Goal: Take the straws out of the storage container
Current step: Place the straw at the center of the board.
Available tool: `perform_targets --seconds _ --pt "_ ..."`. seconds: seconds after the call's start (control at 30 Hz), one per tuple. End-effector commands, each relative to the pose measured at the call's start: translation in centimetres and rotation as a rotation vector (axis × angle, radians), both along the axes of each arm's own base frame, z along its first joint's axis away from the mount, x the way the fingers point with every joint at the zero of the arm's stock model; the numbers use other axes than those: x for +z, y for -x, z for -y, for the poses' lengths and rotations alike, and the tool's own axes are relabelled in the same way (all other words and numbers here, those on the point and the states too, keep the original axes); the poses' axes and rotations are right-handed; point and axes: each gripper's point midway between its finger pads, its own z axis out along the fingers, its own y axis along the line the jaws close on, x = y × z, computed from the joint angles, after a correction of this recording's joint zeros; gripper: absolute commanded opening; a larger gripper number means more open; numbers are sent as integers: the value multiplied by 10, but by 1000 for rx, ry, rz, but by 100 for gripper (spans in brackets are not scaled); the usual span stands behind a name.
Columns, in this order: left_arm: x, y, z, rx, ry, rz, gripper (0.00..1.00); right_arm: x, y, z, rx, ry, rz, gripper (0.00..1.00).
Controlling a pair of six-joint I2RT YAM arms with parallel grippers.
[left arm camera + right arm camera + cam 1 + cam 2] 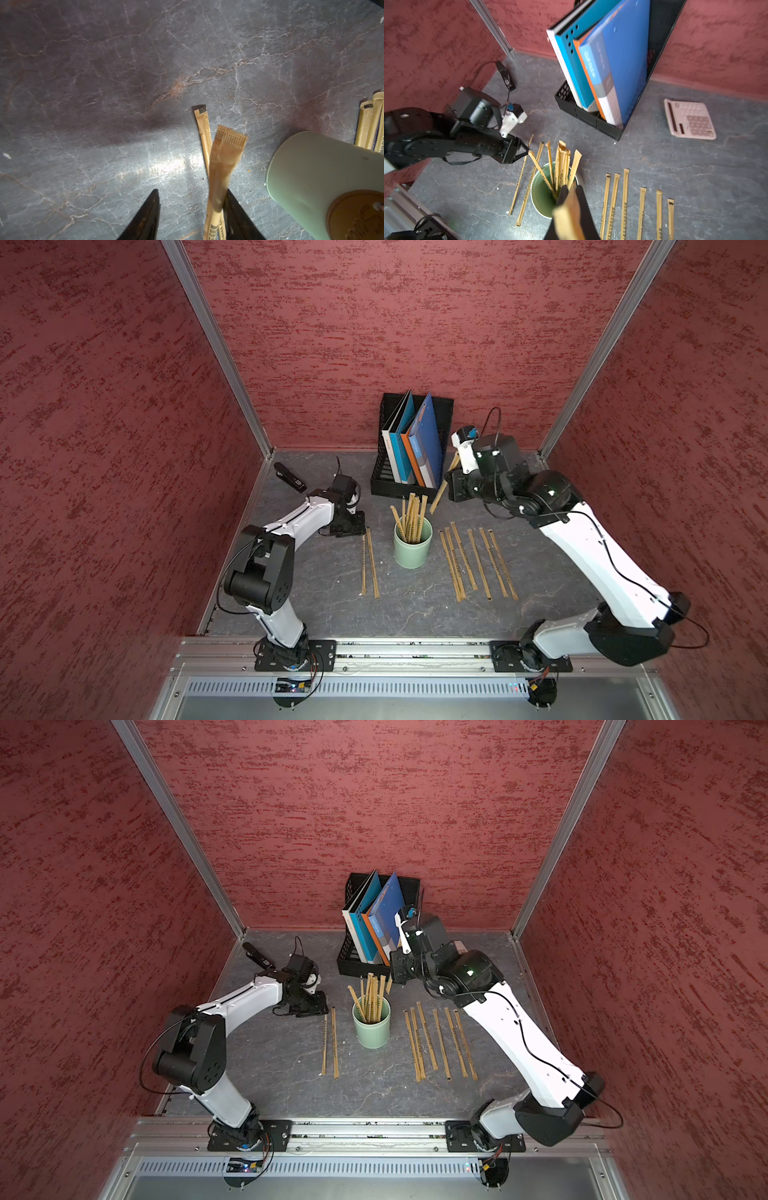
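The right gripper (pixel 569 190) is clenched on one straw (pixel 566 214). The straw is tilted, its lower end pointing at the storage container (pixel 542 199) just beneath. In the top right view the gripper's body hides much of it. The left gripper (pixel 191 194) is released, jaws apart. A blurred second straw (pixel 223 158) touches one finger and runs straight out from it. The straws (pixel 562 164) in the container stand near upright.

Likely a lab booth, office-style: 3 red walls (pixel 415 323), aluminium rail (pixel 415 651), file holder (pixel 399 490), calculator (pixel 689 119).
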Motion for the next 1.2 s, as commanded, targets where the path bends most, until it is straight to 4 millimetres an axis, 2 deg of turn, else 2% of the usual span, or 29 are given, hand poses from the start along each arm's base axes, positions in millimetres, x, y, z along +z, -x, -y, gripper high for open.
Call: perform_targets --seconds 0.0,0.07,0.2,0.43,0.83,1.03,1.17 --pt "1 -6 -1 7 -1 18 49 3 11 27 -47 121 -23 4" --pt "-1 -5 -1 6 3 13 50 3 13 35 -67 166 -47 4" --pt "-3 -5 1 7 13 8 50 -14 14 53 -109 273 -134 3" --pt "-4 -6 3 5 19 8 50 -78 8 73 -144 339 -346 1" --pt "-12 -6 3 0 15 -12 50 -211 15 113 -183 321 -720 0" --pt "-16 -5 2 0 10 -23 51 -254 16 129 -191 401 -835 0" --pt "-18 -5 2 2 6 -27 51 -280 11 132 -180 454 -896 0"
